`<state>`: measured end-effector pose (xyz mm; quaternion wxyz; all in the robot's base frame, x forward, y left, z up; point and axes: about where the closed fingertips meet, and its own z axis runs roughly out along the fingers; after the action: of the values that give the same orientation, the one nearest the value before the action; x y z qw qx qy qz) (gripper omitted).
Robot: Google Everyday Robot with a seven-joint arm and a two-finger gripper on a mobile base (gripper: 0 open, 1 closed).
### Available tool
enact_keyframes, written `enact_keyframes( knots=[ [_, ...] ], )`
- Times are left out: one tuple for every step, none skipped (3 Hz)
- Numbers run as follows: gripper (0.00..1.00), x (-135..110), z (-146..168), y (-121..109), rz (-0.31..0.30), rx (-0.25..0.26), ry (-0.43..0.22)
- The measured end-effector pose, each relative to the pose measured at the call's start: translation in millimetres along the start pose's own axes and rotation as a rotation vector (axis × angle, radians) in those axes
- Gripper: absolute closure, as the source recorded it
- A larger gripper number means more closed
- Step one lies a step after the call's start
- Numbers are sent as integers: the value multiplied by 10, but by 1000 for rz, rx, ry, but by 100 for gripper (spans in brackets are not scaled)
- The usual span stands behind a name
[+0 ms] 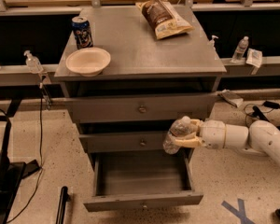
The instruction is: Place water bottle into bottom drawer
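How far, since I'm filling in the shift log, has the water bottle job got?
Done: the bottom drawer is pulled open. In hand: the gripper, reaching from the right, is shut on the water bottle, in front of the middle drawer and above the open drawer's right side. Left: lower the bottle in and let go.

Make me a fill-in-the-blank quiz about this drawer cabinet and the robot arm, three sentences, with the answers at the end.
1. The gripper holds the water bottle in front of the right end of the ____ drawer.
2. Only the bottom drawer is ____; the two above it are closed.
3. On the cabinet top, the blue can stands just behind the white ____.

Missing words: middle; open; bowl.
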<state>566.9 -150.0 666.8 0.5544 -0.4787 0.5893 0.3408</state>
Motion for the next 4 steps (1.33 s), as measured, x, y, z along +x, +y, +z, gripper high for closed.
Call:
enact_keyframes(
  knots=[
    [100,569,63,-138,42,-40,-18],
    [100,1128,132,-164,112,-89,-44],
    [100,1653,240,-97,162,-126,-46],
    [100,2158,362,-32,201,-98,-1]
  ],
)
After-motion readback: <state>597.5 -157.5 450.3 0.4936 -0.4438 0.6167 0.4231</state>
